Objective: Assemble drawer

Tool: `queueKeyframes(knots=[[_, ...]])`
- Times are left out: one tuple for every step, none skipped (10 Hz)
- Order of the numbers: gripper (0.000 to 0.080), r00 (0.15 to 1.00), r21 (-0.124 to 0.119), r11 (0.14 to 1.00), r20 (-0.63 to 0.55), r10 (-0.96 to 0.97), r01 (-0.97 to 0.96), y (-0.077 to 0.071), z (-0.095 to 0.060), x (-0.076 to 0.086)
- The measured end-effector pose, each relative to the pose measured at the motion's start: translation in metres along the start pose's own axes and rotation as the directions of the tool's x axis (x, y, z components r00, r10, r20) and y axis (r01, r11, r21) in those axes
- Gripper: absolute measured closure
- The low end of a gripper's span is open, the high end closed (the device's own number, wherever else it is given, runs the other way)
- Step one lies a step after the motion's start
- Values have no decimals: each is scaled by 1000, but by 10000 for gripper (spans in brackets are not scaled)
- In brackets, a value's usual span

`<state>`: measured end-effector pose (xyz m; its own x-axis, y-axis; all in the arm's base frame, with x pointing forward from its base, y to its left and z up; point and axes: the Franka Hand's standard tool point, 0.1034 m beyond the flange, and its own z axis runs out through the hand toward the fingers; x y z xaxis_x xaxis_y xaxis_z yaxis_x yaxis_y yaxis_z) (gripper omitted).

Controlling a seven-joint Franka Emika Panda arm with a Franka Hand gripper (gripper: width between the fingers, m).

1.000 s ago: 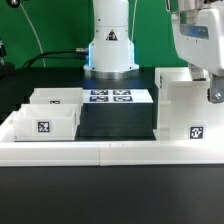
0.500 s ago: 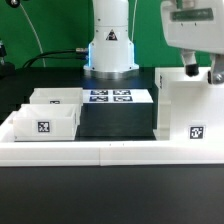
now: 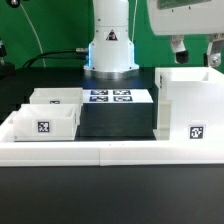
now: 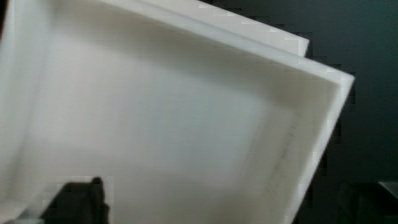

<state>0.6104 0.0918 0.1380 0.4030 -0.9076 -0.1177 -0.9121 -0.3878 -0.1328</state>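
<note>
The large hollow box case (image 3: pixel 188 112) stands upright at the exterior view's right, with a square tag on its front. Two smaller box trays (image 3: pixel 44 121) (image 3: pixel 56 96) sit at the exterior view's left, the nearer one showing a tag. My gripper (image 3: pixel 196 53) hangs above the case's top edge, open and empty, clear of the case. In the wrist view my gripper (image 4: pixel 231 205) looks down on the case (image 4: pixel 160 120), its rim running across the picture. One dark fingertip (image 4: pixel 77 200) shows against the white wall.
The marker board (image 3: pixel 110 97) lies on the black table top in the middle. A long low white border wall (image 3: pixel 100 151) runs along the front. The robot base (image 3: pixel 110 50) stands at the back.
My gripper has risen and shifted toward the exterior view's left, away from the case's right side. The case and trays have not moved.
</note>
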Motion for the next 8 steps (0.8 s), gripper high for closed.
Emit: queueKeyframes(knots=[[150, 988, -12, 988, -1, -156, 156, 3, 0, 3], [150, 937, -29, 937, 17, -348, 349, 8, -3, 11], [150, 883, -35, 882, 27, -469, 469, 10, -6, 16], [150, 800, -34, 799, 36, -599, 600, 14, -8, 24], [150, 702, -45, 700, 37, -712, 713, 17, -8, 32], [150, 650, -45, 648, 45, -759, 760, 18, -7, 34], [150, 588, -42, 587, 47, -807, 809, 18, -7, 34], [150, 537, -39, 536, 50, -842, 844, 18, -7, 34]])
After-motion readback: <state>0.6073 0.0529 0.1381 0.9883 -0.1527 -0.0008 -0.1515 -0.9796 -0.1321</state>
